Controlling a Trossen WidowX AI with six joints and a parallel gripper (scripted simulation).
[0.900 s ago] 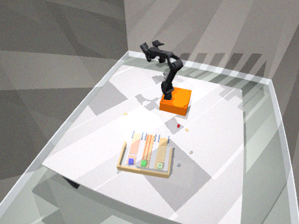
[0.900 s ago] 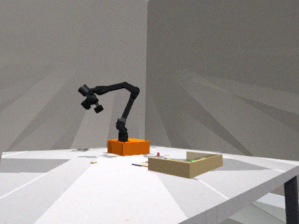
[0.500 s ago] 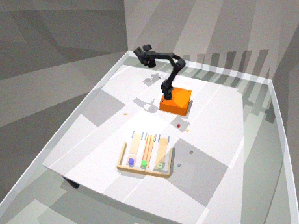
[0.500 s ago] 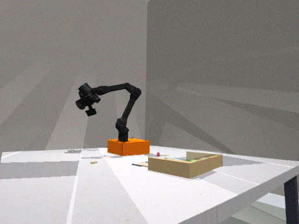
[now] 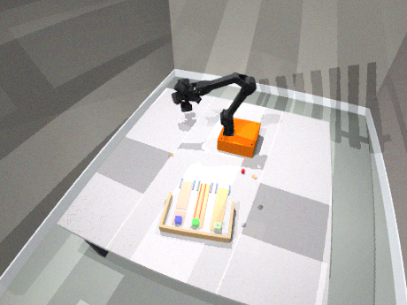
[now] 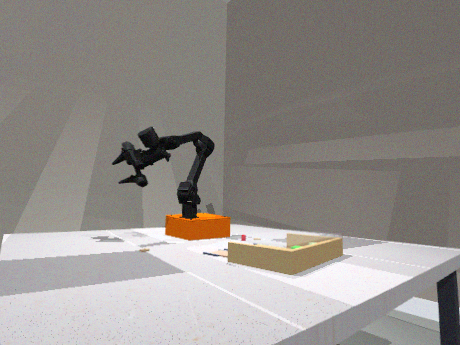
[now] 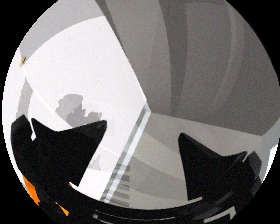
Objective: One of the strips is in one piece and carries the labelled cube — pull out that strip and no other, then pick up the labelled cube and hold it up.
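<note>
A pale green cube with a dark mark (image 5: 218, 226) rests on the far end of a flat, pale yellow strip (image 5: 220, 204), inside a three-sided wooden frame (image 5: 195, 234) (image 6: 292, 263) on the white and grey tabletop (image 5: 283, 263) (image 6: 165, 302). The black metal claw (image 5: 184, 102) (image 6: 124, 171) (image 7: 144, 131), well apart from it, hangs with fingers spread, empty.

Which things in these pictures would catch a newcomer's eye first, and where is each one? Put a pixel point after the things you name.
The bright orange block (image 5: 244, 144) (image 6: 197, 228) stands out first, on the pale table with the black arm (image 5: 239, 98) (image 6: 196, 177) rising from it. The arm's open jaws hang well above the table, away from the wooden frame (image 5: 195, 234) (image 6: 285, 261). Inside that frame, a blue cube (image 5: 178, 219) and a vivid green cube (image 5: 195, 222) draw the eye next.
</note>
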